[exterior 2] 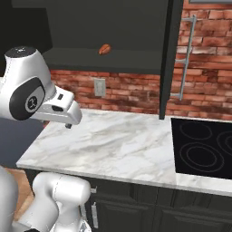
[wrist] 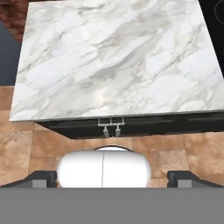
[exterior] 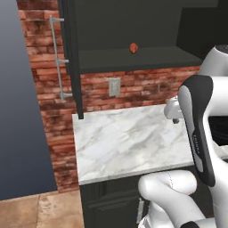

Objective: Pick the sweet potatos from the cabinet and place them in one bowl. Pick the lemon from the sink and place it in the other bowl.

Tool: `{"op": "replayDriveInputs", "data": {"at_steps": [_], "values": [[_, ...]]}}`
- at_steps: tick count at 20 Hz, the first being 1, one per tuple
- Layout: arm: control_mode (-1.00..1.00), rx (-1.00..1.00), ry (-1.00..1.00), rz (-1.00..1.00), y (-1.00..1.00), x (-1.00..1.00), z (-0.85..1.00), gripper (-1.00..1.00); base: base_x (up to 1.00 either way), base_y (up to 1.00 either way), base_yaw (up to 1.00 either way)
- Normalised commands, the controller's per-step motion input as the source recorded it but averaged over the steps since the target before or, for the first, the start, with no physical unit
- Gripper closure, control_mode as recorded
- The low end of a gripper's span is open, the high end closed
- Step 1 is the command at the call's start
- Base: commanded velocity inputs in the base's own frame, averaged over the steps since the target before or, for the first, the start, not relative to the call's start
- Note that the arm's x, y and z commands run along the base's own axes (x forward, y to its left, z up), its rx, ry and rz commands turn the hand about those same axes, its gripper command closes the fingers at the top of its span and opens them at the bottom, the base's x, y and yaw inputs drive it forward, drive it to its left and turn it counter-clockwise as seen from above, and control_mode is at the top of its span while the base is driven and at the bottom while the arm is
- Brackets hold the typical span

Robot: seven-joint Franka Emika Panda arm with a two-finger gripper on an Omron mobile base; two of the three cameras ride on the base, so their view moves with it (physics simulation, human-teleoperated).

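One tuber, left base view: a sweet potato (exterior: pixel 133 47) lies on the inner shelf of the open dark cabinet (exterior: pixel 133 59), near the shelf's middle, above the brick wall (exterior: pixel 129 87).
Cabinet door, left base view: it stands swung open at the left, edge-on, its silver bar handle (exterior: pixel 58 58) on the outer face.
Arm, left base view: the white arm rises at the lower right, its elbow bent in front of the marble desk (exterior: pixel 124 142), and an upper link with a dark stripe stands nearly upright at the right edge.
Right base view, tuber: the sweet potato (exterior 2: pixel 104 49) sits on the cabinet (exterior 2: pixel 108 61) shelf, well above the desk (exterior 2: pixel 118 145).
Right base view, arm: a big round joint sits at the left, and the wrist reaches forward over the desk's left end, well below the shelf.
Right base view, surroundings: a black cooktop (exterior 2: pixel 204 147) lies set into the desk at the right; a wall outlet (exterior 2: pixel 99 87) is on the brick.
Hand view, end effector: the end effector (wrist: pixel 112 178) looks down and back over the desk (wrist: pixel 118 61) toward its front edge and the tiled floor (wrist: pixel 26 153); its finger tips (wrist: pixel 43 178) stand far apart, wide open, with nothing between them.
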Motion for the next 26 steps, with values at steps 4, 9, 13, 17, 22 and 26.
{"op": "replayDriveInputs", "data": {"at_steps": [4,9,13,17,22,26], "values": [[1.00,0.00,0.00,0.00,0.00,0.00,0.00,-1.00,0.06,0.00,-0.14],[1.00,0.00,0.00,0.00,0.00,0.00,0.00,-1.00,0.01,0.00,0.00],[1.00,0.00,0.00,0.00,0.00,0.00,0.00,-1.00,0.46,-0.16,0.00],[1.00,0.00,0.00,0.00,0.00,0.00,0.00,-1.00,0.44,-0.22,0.00],[1.00,0.00,0.00,0.00,0.00,0.00,0.00,-1.00,0.36,-0.13,0.00],[-1.00,0.00,0.00,0.00,0.00,0.26,0.36,-1.00,0.00,0.00,0.00]]}}
